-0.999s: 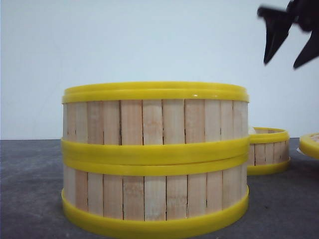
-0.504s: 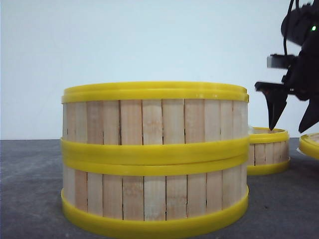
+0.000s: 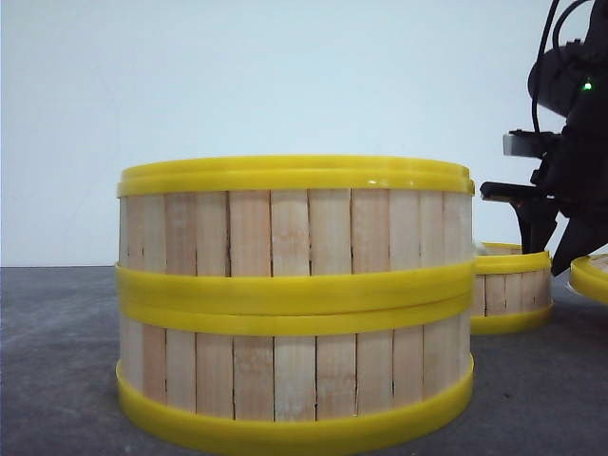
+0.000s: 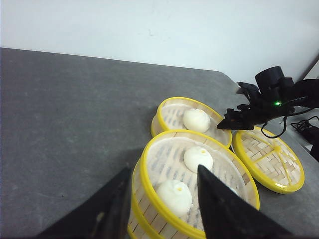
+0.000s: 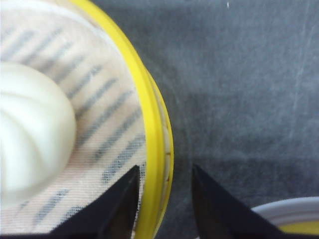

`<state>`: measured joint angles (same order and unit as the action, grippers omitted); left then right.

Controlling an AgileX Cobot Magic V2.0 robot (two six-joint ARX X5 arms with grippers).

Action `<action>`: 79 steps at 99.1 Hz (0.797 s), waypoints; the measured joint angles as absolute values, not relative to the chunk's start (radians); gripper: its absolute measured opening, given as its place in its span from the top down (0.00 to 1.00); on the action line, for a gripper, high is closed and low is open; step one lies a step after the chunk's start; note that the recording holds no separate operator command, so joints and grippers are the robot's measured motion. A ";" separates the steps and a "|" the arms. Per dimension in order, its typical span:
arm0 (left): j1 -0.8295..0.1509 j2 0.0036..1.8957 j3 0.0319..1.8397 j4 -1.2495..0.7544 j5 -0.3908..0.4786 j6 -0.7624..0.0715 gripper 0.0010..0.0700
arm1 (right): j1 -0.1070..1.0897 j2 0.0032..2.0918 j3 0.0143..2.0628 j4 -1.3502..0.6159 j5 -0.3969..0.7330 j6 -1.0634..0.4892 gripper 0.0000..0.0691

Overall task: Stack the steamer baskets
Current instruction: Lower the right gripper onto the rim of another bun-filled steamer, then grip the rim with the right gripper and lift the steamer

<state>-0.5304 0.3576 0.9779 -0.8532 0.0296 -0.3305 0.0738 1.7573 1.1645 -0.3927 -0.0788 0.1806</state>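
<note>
Two steamer baskets [image 3: 294, 304] stand stacked in front of me, and the top one [image 4: 199, 174] holds three white buns. My left gripper [image 4: 162, 196] is open, one finger outside the top rim and one over the inside. A single steamer basket [image 3: 513, 290] with one bun [image 4: 196, 119] stands behind on the right. My right gripper [image 3: 556, 242] is open and low over it. That basket's yellow rim [image 5: 158, 164] runs between the two fingers, without either visibly pressing on it. The bun [image 5: 30, 149] lies beside the inner finger.
A flat woven disc with a yellow rim [image 4: 269, 159] lies just right of the single basket, and its edge [image 3: 591, 277] shows at the far right. A pale curved edge [image 5: 289, 211] lies close to my right gripper's outer finger. Grey tabletop [image 4: 75, 114] spreads left.
My right gripper has come down from the upper right to the single basket's rim. The stack and the left gripper's side look unchanged.
</note>
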 joint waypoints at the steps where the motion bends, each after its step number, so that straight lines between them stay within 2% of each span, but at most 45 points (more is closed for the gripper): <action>1: -0.530 0.358 0.978 -0.853 0.030 -0.331 0.67 | 0.074 1.758 1.164 -0.392 -0.079 0.181 0.79; 8: -0.530 0.358 0.978 -0.853 0.030 -0.331 0.67 | 0.079 1.761 1.164 -0.382 -0.060 0.196 0.91; 17: -0.530 0.358 0.978 -0.853 0.030 -0.331 0.67 | 0.079 1.761 1.165 -0.374 -0.055 0.209 0.96; 51: -0.531 0.358 0.978 -0.854 0.030 -0.330 0.67 | 0.077 1.733 1.180 -0.400 -0.047 0.244 0.96; 79: -0.530 0.358 0.978 -0.857 0.029 -0.322 0.67 | 0.076 1.569 1.377 -0.488 -0.059 0.244 0.96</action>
